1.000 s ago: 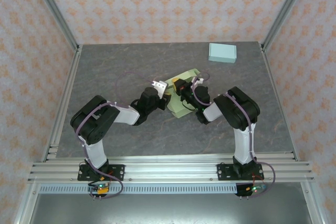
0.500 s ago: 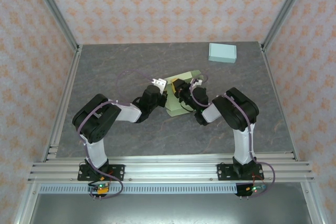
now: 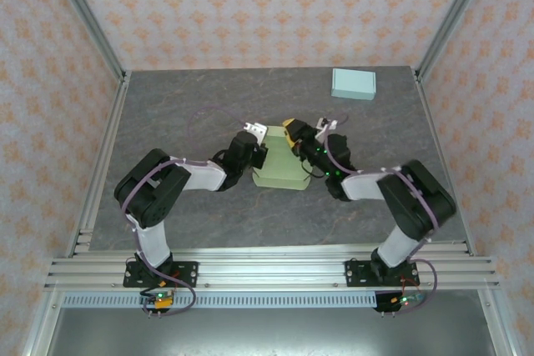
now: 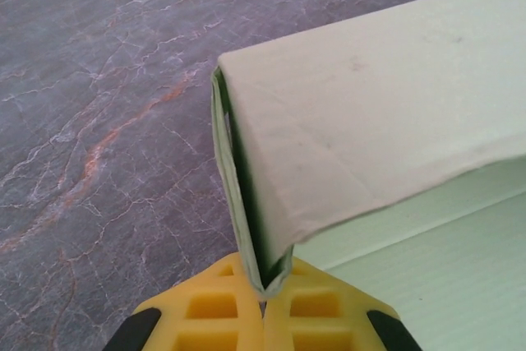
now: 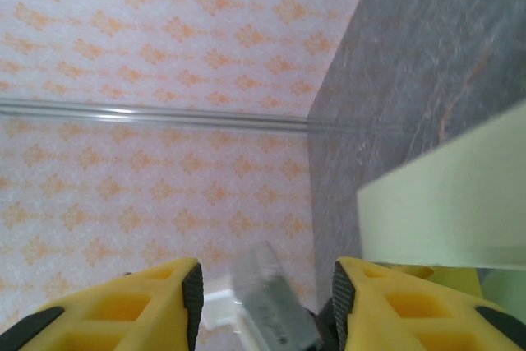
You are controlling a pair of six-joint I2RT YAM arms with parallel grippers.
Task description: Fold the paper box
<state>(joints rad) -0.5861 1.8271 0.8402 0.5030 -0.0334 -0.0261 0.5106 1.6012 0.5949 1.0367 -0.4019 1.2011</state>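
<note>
Now the box (image 3: 279,171) lies mid-table between the two arms, a pale green, part-folded shell with one panel raised. The left gripper (image 4: 265,308) is pinched tight on the box's left edge, where layers of card meet in a thin seam; its yellow fingers (image 4: 205,314) press together around that edge. The right gripper (image 5: 263,293) stands roughly half open with nothing between its fingers. The wall (image 5: 164,39) shows through the gap, and a pale edge of the box runs just beside one finger; whether it touches cannot be told.

The main risk is that a single pinch holds the whole box. If the left arm pulls or twists, the thin card could crease off its fold line, tear at the seam or slip out, and the raised panel would likely fall open. With the right jaws free, nothing braces the other side, so the box may slide across the smooth table (image 3: 167,122) instead of folding. The grippers also sit close together, so a careless reach by the right could knock the left or crush the panel. A blue box (image 3: 354,83) rests well apart at the far right, out of the way.
</note>
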